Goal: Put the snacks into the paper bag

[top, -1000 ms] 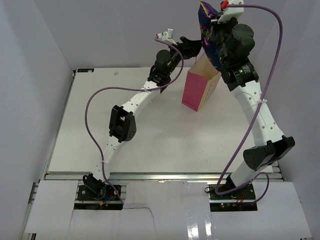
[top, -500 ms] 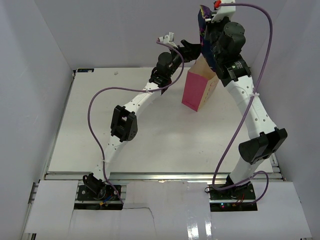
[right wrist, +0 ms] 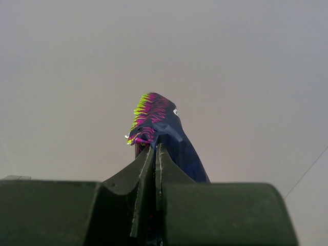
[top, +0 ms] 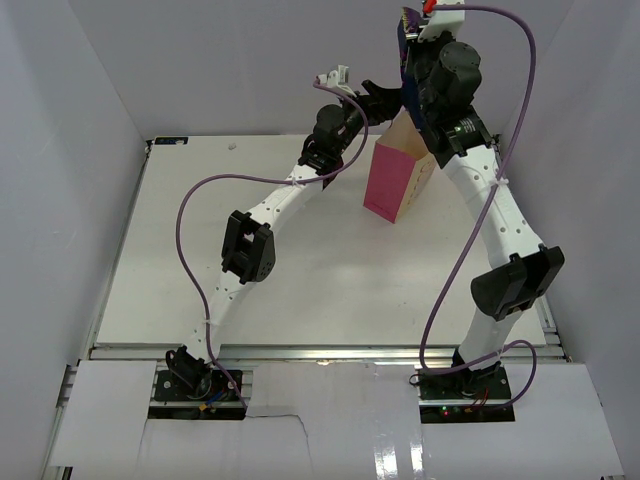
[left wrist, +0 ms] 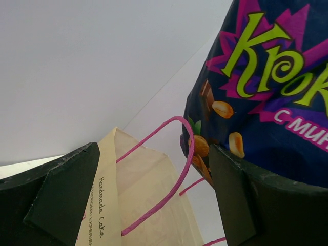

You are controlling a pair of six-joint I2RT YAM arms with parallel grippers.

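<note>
The pink paper bag (top: pixel 392 180) with tan sides stands upright at the back of the table. My right gripper (top: pixel 414 42) is shut on the crimped top edge of the dark blue-purple snack bag (top: pixel 405 50) and holds it hanging just above the bag's mouth. In the right wrist view the jaws (right wrist: pixel 155 148) pinch that edge (right wrist: pixel 154 115). My left gripper (top: pixel 386 97) is open at the bag's top left rim. In the left wrist view its fingers straddle the tan side (left wrist: pixel 138 189) and a pink loop handle (left wrist: pixel 177 169), with the snack bag (left wrist: pixel 277 87) close at the right. No yellow packets or brown bars are in view.
White walls close in the table on the back, left and right. The right arm's purple cable (top: pixel 520 120) loops high over the bag area, and the left arm's cable (top: pixel 190 220) arcs over the table's left half.
My right arm has swung left and a little back, carrying the snack bag closer over the paper bag's mouth. The left gripper has stayed at the bag's rim.
</note>
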